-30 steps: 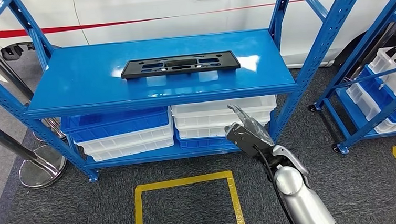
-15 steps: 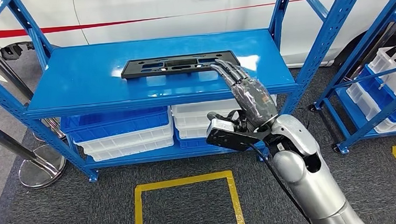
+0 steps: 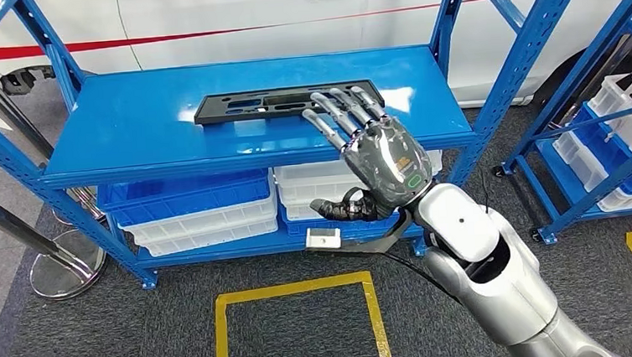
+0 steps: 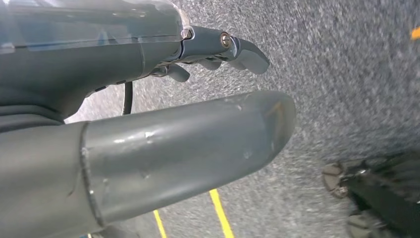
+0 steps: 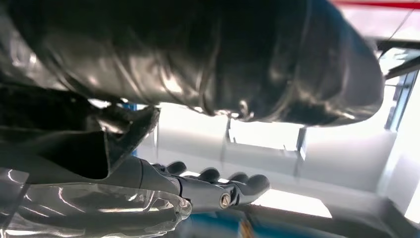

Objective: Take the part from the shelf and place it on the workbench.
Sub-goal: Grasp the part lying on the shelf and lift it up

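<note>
Head view: the part, a flat black slotted plate, is seen lying on the blue shelf, its long axis running left to right along the shelf. Its right end is covered by the right hand, which is raised with fingers spread and nothing held.

Left wrist view: the left hand is shown over grey carpet, fingers apart and empty.

Right wrist view: the thumb and dark fingers are seen extended; the surroundings are blurred and overexposed.

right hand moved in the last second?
Yes. The right hand has risen from in front of the lower white bins to the blue shelf top, its fingers now spread at the black part's right end.
</note>
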`<state>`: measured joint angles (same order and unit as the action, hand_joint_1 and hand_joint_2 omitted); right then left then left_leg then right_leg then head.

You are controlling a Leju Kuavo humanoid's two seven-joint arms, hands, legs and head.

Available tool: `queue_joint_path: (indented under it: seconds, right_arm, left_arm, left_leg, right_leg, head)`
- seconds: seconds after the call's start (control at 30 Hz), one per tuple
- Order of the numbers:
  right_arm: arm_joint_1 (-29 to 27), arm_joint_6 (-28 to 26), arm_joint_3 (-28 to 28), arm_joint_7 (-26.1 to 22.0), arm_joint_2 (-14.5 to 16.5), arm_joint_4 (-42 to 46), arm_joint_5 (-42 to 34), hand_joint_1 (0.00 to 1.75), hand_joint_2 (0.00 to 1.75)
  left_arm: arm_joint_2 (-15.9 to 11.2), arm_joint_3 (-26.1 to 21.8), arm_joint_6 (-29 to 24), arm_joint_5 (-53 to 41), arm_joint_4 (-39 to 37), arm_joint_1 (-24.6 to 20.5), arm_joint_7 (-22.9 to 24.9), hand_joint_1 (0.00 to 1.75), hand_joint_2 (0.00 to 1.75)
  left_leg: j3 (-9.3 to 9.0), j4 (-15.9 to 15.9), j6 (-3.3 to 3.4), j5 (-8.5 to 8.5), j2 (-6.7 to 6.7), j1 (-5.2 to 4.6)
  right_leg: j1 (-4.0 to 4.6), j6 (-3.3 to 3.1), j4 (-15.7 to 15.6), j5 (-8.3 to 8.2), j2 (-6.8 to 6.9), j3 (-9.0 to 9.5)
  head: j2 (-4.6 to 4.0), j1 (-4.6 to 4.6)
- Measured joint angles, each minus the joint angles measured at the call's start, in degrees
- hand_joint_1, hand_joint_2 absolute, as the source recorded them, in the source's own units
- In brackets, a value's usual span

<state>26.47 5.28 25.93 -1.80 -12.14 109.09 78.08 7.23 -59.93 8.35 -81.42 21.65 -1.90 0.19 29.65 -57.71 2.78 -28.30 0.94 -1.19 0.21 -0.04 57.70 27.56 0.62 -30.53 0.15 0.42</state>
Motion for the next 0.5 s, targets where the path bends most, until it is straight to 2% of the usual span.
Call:
queue_joint_path:
  seconds: [0.1, 0.17, 0.2, 0.27, 0.3, 0.33, 0.37, 0.43, 0.47, 0.5]
  right_arm:
    - [0.6, -0.4, 1.6, -0.2, -0.8, 0.2, 2.9, 0.0, 0.0]
    - [1.0, -0.4, 2.2, -0.3, -1.3, 0.4, 3.2, 0.0, 0.0]
    - [1.1, -0.4, 2.4, -0.4, -1.5, 0.4, 3.2, 0.0, 0.0]
    - [1.2, -0.3, 2.8, -0.5, -1.9, 0.5, 3.3, 0.0, 0.0]
    - [1.1, -0.3, 3.0, -0.6, -2.1, 0.5, 3.3, 0.0, 0.0]
    - [1.1, -0.2, 3.2, -0.6, -2.2, 0.5, 3.2, 0.0, 0.0]
    - [1.1, -0.2, 3.3, -0.7, -2.4, 0.5, 3.2, 0.0, 0.0]
    - [1.1, 0.0, 3.4, -0.7, -2.6, 0.5, 3.0, 0.0, 0.0]
    - [1.1, 0.1, 3.5, -0.8, -2.7, 0.5, 2.9, 0.0, 0.0]
    - [1.2, 0.3, 3.5, -0.8, -2.7, 0.5, 2.8, 0.0, 0.0]
  left_arm:
    - [0.2, -1.0, 0.2, -1.2, -0.2, -0.2, -0.2, 0.0, 0.0]
    - [0.4, -1.5, 0.2, -1.4, -0.3, -0.3, -0.2, 0.0, 0.0]
    - [0.6, -1.7, 0.2, -1.5, -0.4, -0.4, -0.2, 0.0, 0.0]
    - [0.7, -2.0, 0.2, -1.5, -0.4, -0.4, -0.2, 0.0, 0.0]
    - [0.8, -2.2, 0.2, -1.6, -0.4, -0.4, -0.2, 0.0, 0.0]
    - [0.8, -2.4, 0.2, -1.6, -0.4, -0.4, -0.2, 0.0, 0.0]
    - [0.8, -2.6, 0.2, -1.7, -0.4, -0.4, -0.2, 0.0, 0.0]
    - [0.9, -2.9, 0.2, -1.9, -0.4, -0.4, -0.2, 0.0, 0.0]
    - [1.0, -2.9, 0.2, -2.0, -0.4, -0.5, -0.2, 0.0, 0.0]
    - [1.0, -3.0, 0.2, -2.0, -0.4, -0.5, -0.3, 0.0, 0.0]
  left_leg:
    - [0.08, 0.3, 0.51, 0.27, 0.02, 0.1]
    - [-0.02, 0.8, 0.97, 0.59, 0.07, 0.4]
    - [-0.05, 1.0, 1.1, 0.68, 0.12, 0.51]
    - [0.04, 1.0, 1.22, 0.63, 0.16, 0.51]
    - [0.0, 0.9, 1.22, 0.55, 0.15, 0.5]
    - [-0.14, 0.9, 1.18, 0.42, 0.13, 0.5]
    - [-0.41, 0.9, 1.08, 0.22, 0.11, 0.5]
    - [-1.21, 0.9, 0.76, -0.38, 0.07, 0.46]
    - [-1.45, 0.8, 0.51, -0.7, 0.06, 0.4]
    - [-1.52, 0.8, 0.25, -0.95, 0.09, 0.35]
  right_leg:
    - [-0.04, 0.41, 0.0, -0.01, 0.0, -0.13]
    - [-0.03, 0.83, 2.3, 1.31, -0.13, -1.25]
    - [-0.11, 1.01, 5.2, 2.76, -0.21, -2.77]
    - [-0.32, 1.22, 13.2, 5.8, -0.3, -7.23]
    - [-0.42, 1.27, 16.1, 6.24, -0.31, -9.04]
    - [-0.48, 1.25, 16.9, 5.47, -0.32, -9.92]
    - [-0.5, 1.14, 15.4, 3.58, -0.31, -9.66]
    - [-0.37, 0.55, 7.9, -1.34, -0.21, -6.7]
    - [-0.18, 0.18, 4.4, -2.76, -0.13, -5.21]
    - [0.02, -0.15, 2.1, -3.22, -0.05, -4.23]
  head:
    - [0.0, 0.0]
    - [0.0, 0.01]
    - [0.0, 0.01]
    - [0.0, 0.02]
    - [0.0, 0.02]
    - [0.0, 0.02]
    - [0.0, 0.02]
    - [0.0, 0.02]
    - [0.0, 0.02]
    - [0.0, 0.02]
